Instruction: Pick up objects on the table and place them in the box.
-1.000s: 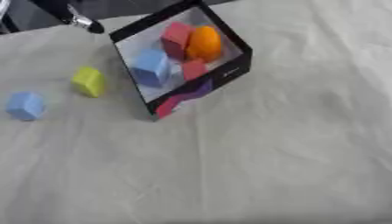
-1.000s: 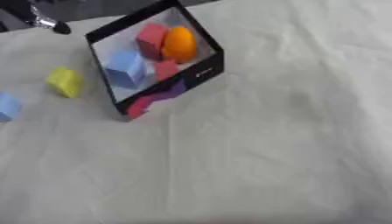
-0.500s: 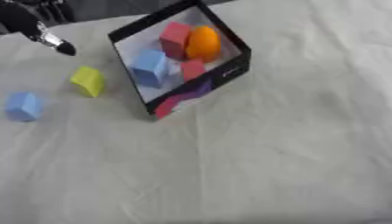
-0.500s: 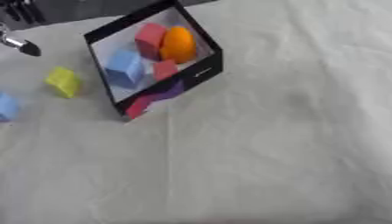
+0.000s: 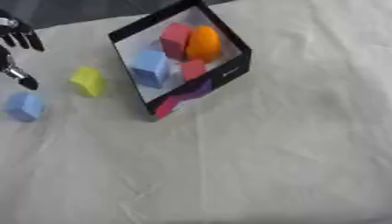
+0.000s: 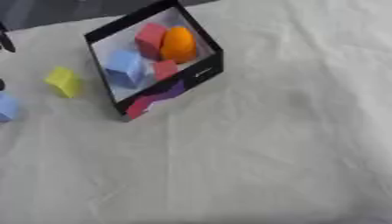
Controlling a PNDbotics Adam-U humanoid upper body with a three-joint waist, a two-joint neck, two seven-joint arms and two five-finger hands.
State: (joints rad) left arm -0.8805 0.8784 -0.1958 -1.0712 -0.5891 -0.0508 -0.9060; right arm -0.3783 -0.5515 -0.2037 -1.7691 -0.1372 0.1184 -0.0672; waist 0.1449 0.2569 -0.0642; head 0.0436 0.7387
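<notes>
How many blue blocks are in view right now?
2: one blue block lies inside the box; the other blue block lies on the table, left of the yellow block. More may be hidden.

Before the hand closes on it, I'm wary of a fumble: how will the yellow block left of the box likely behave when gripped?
The yellow block looks flat-faced, so it probably won't roll. It seems small and matte like foam, likely light and not slippery. Standing apart from the box and the blue block, it leaves the left hand room.
</notes>
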